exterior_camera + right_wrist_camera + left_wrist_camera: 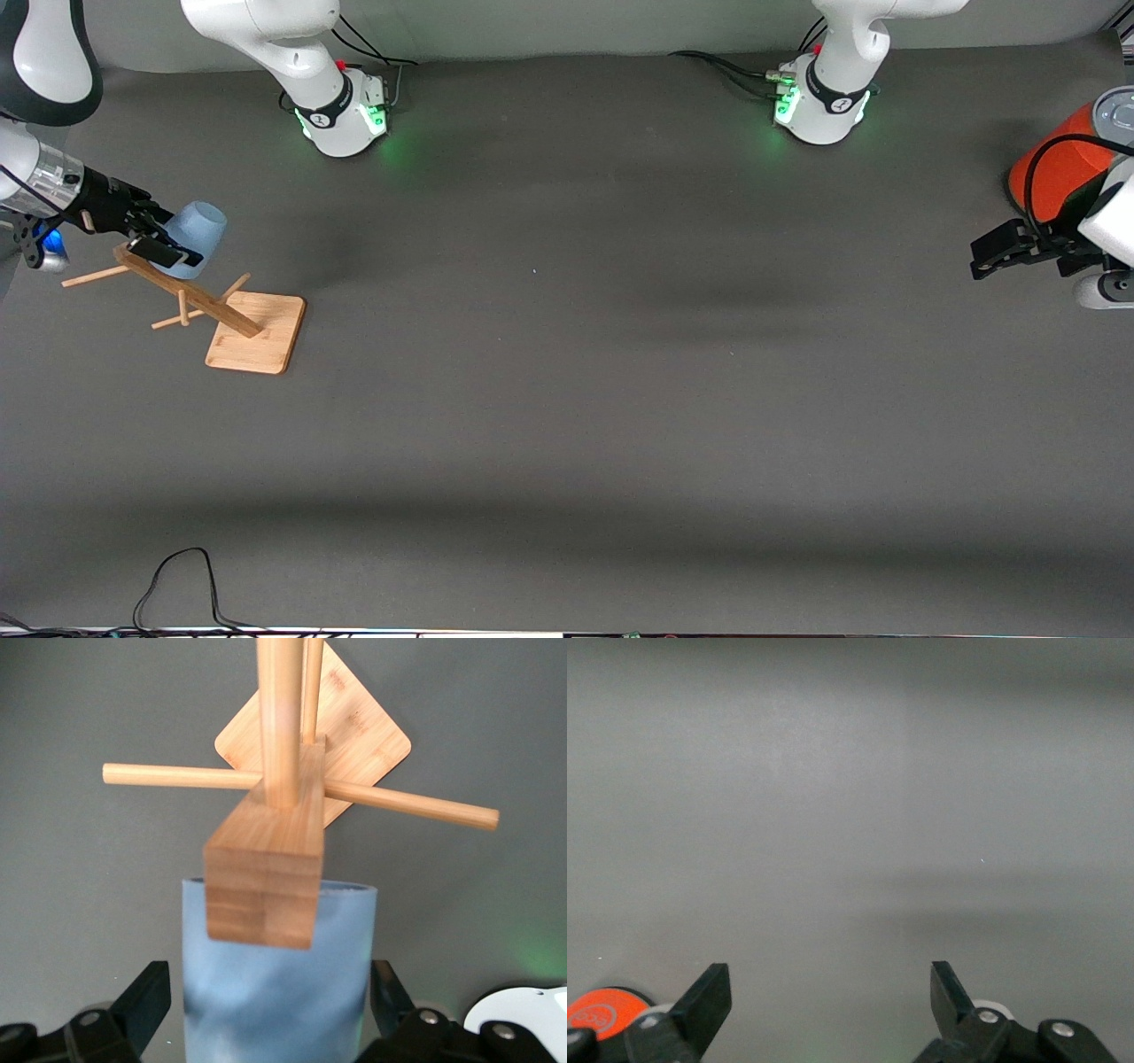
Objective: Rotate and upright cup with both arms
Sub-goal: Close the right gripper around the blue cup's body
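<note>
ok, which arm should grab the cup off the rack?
Right. The right claw is open around the cup at the wooden rack; the left claw waits open by the orange cylinder.

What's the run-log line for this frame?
right gripper: open around cup on wooden rack | left gripper: open, waiting by orange cylinder | cup: not yet upright

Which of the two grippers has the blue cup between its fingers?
The right gripper, at the wooden peg rack: its open fingers flank the light-blue cup hanging there. The left gripper waits open beside the orange cylinder, with nothing between its fingers.
</note>
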`<state>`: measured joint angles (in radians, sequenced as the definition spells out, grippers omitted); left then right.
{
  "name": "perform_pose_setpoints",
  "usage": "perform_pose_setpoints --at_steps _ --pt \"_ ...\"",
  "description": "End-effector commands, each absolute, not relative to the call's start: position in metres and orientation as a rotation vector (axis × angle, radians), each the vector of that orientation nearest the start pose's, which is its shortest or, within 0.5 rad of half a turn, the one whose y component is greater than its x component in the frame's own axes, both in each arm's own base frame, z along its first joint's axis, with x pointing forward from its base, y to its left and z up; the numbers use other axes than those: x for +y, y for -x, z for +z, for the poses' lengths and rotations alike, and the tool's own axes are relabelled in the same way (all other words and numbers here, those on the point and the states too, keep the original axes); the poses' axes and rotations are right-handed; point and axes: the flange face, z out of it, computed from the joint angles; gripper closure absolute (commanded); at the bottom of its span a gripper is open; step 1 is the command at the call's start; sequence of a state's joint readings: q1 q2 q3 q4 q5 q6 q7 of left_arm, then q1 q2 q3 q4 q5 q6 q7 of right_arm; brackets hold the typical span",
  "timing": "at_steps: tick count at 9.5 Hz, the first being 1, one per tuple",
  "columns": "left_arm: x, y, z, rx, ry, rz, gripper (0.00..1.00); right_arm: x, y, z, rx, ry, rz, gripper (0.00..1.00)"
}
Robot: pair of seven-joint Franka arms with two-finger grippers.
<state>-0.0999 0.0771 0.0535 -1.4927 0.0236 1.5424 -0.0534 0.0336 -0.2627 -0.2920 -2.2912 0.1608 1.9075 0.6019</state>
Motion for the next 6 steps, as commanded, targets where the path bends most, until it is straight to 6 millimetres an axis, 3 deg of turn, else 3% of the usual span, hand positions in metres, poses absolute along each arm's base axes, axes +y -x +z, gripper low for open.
perform_pose_setpoints --at_steps 1,3,6 --pt "-0.027 -0.574 0.622 -0.003 3.119 0.034 0.0 -0.11 -0.444 0.442 1.259 2.624 0.24 0.06" --pt "-0.027 -0.574 0.621 -0.003 3.119 0.036 0.0 -0.109 -0.443 0.443 1.254 2.625 0.255 0.35" --pt "-0.032 -0.574 0.617 -0.001 3.115 0.057 0.0 -0.104 -0.442 0.455 1.257 2.611 0.273 0.41"
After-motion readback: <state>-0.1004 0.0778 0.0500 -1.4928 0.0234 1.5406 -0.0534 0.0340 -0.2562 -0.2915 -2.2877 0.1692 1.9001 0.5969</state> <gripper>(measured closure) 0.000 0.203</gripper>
